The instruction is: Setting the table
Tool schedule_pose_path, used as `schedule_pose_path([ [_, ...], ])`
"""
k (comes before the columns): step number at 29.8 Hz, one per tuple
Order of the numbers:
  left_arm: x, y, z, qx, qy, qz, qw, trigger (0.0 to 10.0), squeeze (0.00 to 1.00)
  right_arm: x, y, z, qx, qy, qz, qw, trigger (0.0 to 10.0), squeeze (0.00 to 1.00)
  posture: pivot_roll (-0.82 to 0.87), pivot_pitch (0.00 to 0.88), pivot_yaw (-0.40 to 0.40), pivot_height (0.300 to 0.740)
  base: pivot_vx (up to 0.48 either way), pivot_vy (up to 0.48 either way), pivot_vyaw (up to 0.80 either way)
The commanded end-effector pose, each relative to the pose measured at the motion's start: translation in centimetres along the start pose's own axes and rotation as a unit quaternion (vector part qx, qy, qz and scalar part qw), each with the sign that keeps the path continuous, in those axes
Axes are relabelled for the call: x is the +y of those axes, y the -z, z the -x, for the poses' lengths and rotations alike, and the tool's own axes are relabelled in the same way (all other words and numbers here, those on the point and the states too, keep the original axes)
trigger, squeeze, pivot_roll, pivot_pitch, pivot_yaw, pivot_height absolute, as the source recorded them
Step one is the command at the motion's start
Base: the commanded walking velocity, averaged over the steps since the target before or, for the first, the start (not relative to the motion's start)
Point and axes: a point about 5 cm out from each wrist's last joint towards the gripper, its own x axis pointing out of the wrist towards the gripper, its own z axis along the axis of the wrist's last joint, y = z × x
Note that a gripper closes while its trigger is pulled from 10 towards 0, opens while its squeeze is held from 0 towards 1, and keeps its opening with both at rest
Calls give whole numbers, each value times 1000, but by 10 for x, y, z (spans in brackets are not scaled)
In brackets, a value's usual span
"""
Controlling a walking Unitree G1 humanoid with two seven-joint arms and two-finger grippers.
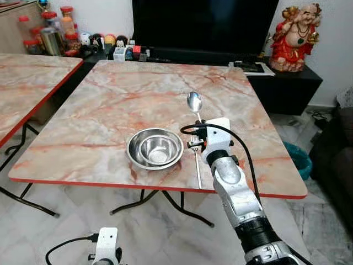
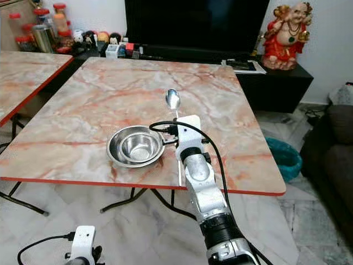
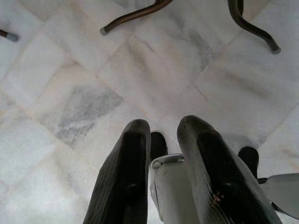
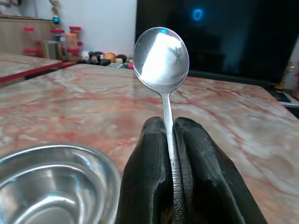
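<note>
My right gripper (image 4: 168, 125) is shut on the handle of a steel spoon (image 4: 161, 53), whose bowl points away from me toward the far side of the table. In the left eye view the spoon (image 1: 194, 102) lies lengthwise over the marble table (image 1: 110, 99), with the right gripper (image 1: 196, 142) around the rear part of its handle. Just left of it, two nested steel bowls (image 1: 155, 149) stand near the table's front edge. My left gripper (image 3: 163, 128) hangs low over the floor, its fingers (image 3: 126, 177) slightly apart and holding nothing.
A second marble table (image 1: 27, 77) stands at the left. Behind are a black TV (image 1: 204, 22), jars (image 1: 55, 30) and a red figurine (image 1: 295, 38) on a low console. A teal bin (image 1: 300, 157) and a dark sofa (image 1: 336, 149) sit at the right.
</note>
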Motion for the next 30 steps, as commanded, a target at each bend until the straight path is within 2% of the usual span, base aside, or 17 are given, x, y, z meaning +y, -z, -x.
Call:
schedule_pose_path([
  [1, -2, 0, 0, 0, 3, -6, 1000, 10000, 0, -5, -4, 0, -8, 9, -2, 1000, 10000, 0, 41, 0, -65, 740, 0, 0, 0],
  [6, -1, 1, 0, 1, 1, -5, 1000, 10000, 0, -6, -2, 0, -1, 12, -2, 1000, 10000, 0, 41, 0, -65, 740, 0, 0, 0],
  [24, 0, 0, 0, 1, -1, -8, 1000, 10000, 0, -7, -1, 0, 3, 17, -6, 1000, 10000, 0, 42, 0, -65, 740, 0, -300, 0],
  [30, 1, 1, 0, 5, -3, -5, 1000, 10000, 0, -7, 1, 1, 6, 17, -6, 1000, 10000, 0, 39, 0, -61, 740, 0, 0, 0],
])
